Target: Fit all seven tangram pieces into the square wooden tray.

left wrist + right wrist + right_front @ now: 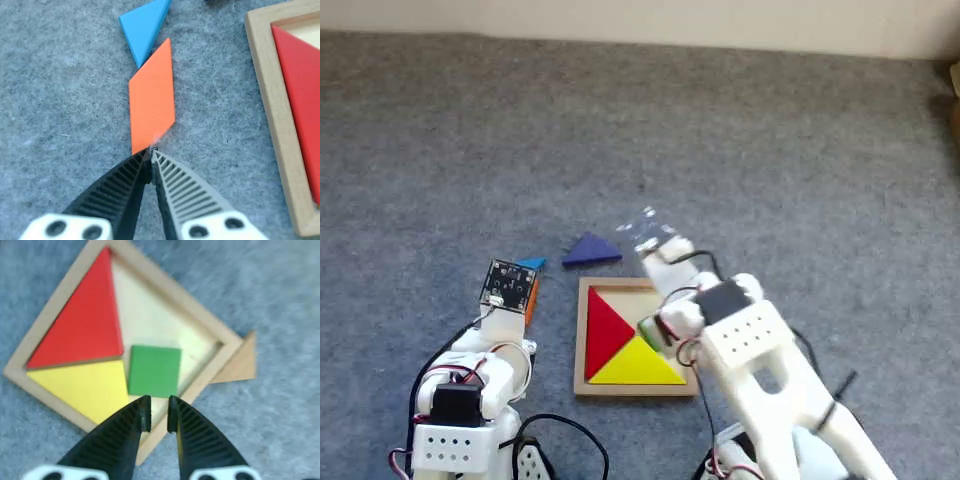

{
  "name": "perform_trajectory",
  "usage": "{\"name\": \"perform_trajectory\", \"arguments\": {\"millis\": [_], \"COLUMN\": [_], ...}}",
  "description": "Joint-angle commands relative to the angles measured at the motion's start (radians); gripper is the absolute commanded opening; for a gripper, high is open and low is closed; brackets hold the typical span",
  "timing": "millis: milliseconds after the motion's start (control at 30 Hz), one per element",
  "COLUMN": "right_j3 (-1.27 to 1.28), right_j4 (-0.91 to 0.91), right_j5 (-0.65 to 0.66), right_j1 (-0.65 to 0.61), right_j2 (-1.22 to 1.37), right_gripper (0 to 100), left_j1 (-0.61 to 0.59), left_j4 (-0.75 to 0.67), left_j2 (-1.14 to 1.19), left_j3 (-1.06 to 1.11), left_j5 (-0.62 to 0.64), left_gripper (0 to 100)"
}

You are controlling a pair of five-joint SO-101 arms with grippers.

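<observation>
The square wooden tray (582, 340) holds a red triangle (605, 320) and a yellow triangle (635, 365). A green square (155, 371) lies flat in the tray beside them, just past my right gripper (159, 415), which is open a little with nothing between its fingers. My left gripper (151, 152) is shut, its tips at the near corner of the orange parallelogram (152, 100) on the carpet. A light blue triangle (145, 22) touches the parallelogram's far corner. A dark blue triangle (592, 250) lies beyond the tray.
A tan triangle (237, 365) pokes out at the tray's outer edge. The right arm (750, 340) hangs over the tray's right side. Grey carpet (770, 150) stretches open behind the pieces. The tray rim (265, 90) stands close to the left gripper's side.
</observation>
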Motion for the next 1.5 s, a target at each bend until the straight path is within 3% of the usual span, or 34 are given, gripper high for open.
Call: {"name": "perform_trajectory", "arguments": {"millis": [0, 233, 467, 633, 1100, 1467], "right_j3": [-0.004, 0.018, 0.027, 0.033, -0.163, -0.257], "right_j4": [0.004, -0.165, -0.203, -0.255, -0.271, -0.271], "right_j5": [0.003, -0.060, -0.163, -0.161, -0.161, -0.155], "right_j1": [0.056, 0.160, 0.194, 0.197, 0.259, 0.346], "right_j2": [-0.119, -0.130, -0.130, -0.076, 0.532, 0.653], "right_gripper": [6.1, 7.4, 28.1, 28.2, 28.2, 28.2], "left_j1": [-0.010, -0.010, -0.010, -0.010, -0.010, -0.010], "left_j4": [0.005, 0.005, 0.005, 0.005, 0.005, 0.005], "left_j2": [-0.048, -0.048, -0.048, -0.048, -0.048, -0.048], "left_j3": [0.021, 0.021, 0.021, 0.021, 0.021, 0.021], "left_j5": [-0.006, -0.006, -0.006, -0.006, -0.006, -0.006], "left_gripper": [1, 1, 1, 1, 1, 1]}}
